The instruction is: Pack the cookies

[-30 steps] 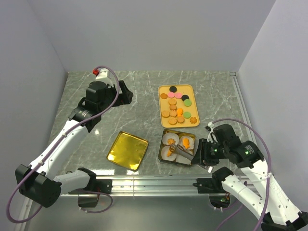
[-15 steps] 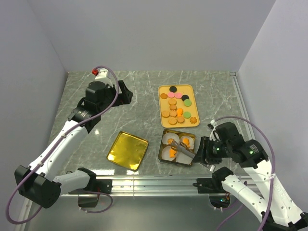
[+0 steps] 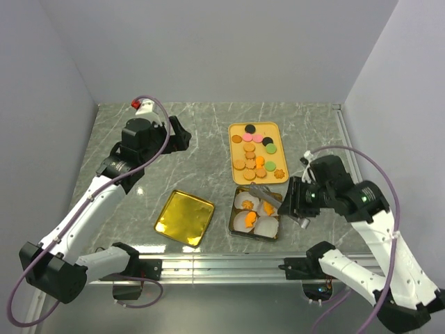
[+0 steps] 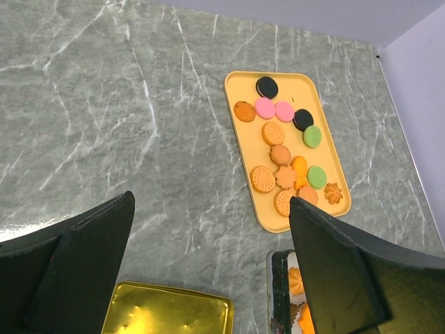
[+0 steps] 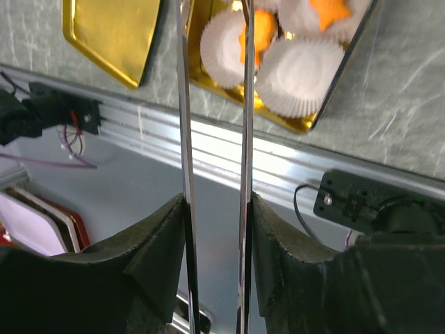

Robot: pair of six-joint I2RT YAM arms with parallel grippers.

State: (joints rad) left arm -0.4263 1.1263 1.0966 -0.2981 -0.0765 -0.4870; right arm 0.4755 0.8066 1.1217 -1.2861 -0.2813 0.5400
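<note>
The cookies (image 3: 256, 154) lie on an orange tray (image 3: 275, 129), several orange and tan, a few pink, green and black; they also show in the left wrist view (image 4: 281, 152). A gold tin (image 3: 233, 226) holds white paper cups, some with orange cookies (image 5: 264, 31) in them. My right gripper (image 3: 288, 206) is shut on metal tongs (image 3: 264, 194), whose blades (image 5: 186, 104) reach over the tin's far edge. The tong tips run out of the wrist view. My left gripper (image 4: 210, 202) is open and empty, high above the table.
The tin's gold lid (image 3: 184, 218) lies left of the tin, also in the right wrist view (image 5: 111, 35). An empty paper cup (image 5: 299, 69) sits in the tin's near corner. The metal rail (image 5: 229, 149) runs along the table's near edge.
My right gripper has risen and drawn the tongs from over the tin's near cups toward its far edge, next to the tray. The left arm has barely moved.
</note>
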